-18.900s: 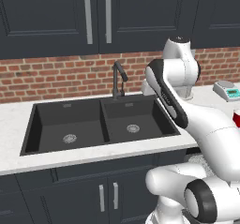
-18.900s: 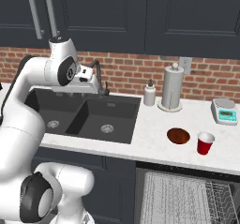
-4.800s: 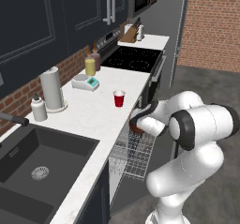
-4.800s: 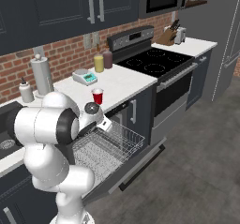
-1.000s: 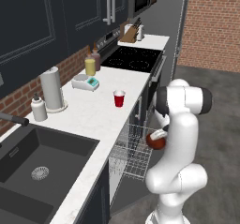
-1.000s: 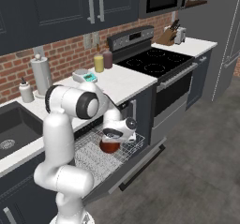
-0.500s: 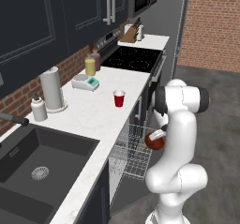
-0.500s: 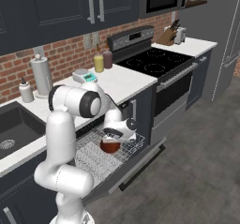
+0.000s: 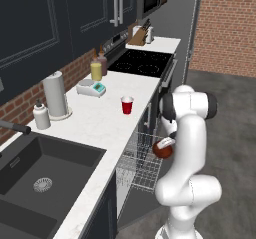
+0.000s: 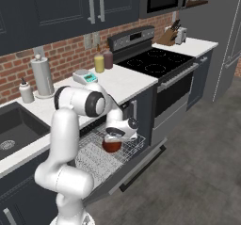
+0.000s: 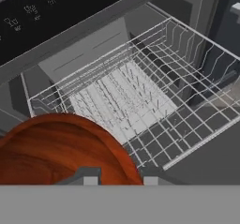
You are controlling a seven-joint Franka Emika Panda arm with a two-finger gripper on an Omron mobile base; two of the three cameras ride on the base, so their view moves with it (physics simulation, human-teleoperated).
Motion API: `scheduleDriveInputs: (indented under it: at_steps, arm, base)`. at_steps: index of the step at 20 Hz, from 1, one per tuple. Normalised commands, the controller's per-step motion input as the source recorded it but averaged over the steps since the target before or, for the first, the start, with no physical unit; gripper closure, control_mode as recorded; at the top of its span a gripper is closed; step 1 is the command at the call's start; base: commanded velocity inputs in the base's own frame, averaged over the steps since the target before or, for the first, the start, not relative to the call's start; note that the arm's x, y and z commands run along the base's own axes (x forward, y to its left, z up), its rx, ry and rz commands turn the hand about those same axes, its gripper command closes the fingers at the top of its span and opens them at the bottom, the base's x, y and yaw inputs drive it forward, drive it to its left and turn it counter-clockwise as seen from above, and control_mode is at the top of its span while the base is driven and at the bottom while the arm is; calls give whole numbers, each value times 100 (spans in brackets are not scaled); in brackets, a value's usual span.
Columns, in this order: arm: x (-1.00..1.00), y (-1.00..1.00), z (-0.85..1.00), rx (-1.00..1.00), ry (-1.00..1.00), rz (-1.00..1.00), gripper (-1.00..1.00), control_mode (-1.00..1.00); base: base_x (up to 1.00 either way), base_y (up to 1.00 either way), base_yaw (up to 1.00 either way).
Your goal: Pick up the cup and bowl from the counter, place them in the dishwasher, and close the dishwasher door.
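My gripper (image 10: 114,135) is shut on the rim of the dark red-brown bowl (image 10: 112,146), holding it just above the pulled-out silver wire rack (image 10: 92,156) of the dishwasher. From the left base view the bowl (image 9: 162,149) hangs under the gripper (image 9: 168,142) at the rack's (image 9: 141,159) outer edge. In the hand view the bowl (image 11: 56,148) sits close at the lower left between my fingertips (image 11: 92,174), with the rack (image 11: 140,96) beneath. The dishwasher door (image 10: 128,169) lies dropped open. The red cup (image 9: 127,104) stands upright on the white counter (image 9: 95,120).
The black sink (image 9: 45,175) is at the counter's left. A paper towel roll (image 9: 55,95), soap bottle (image 9: 40,115), scale (image 9: 91,88) and yellow-filled bottle (image 9: 96,69) line the brick wall. A narrow cabinet separates the stove (image 10: 155,61) from the dishwasher. Open floor (image 10: 197,163) lies to the right.
The hand with the bowl has edged very slightly in over the rack. Everything else is as it was.
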Motion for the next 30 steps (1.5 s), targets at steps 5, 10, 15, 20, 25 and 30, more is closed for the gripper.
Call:
scheduleDriveInputs:
  at_steps: [5, 10, 15, 20, 25, 30]
  arm:
    - [22, 0, -25, 0, 0, 2, 100, -100]
    - [12, 1, -13, 2, 0, 1, 100, -100]
    - [0, 8, 0, 3, -1, 1, 100, -100]
    - [0, 12, 0, 1, -1, 0, 100, -100]
    - [0, 17, -1, 0, 0, 0, 100, -100]
    - [0, 15, -6, 0, 0, 1, 100, -100]
  base:
    - [0, 0, 0]
    - [0, 0, 0]
    - [0, 0, 0]
    - [0, 0, 0]
    - [0, 0, 0]
    - [0, 0, 0]
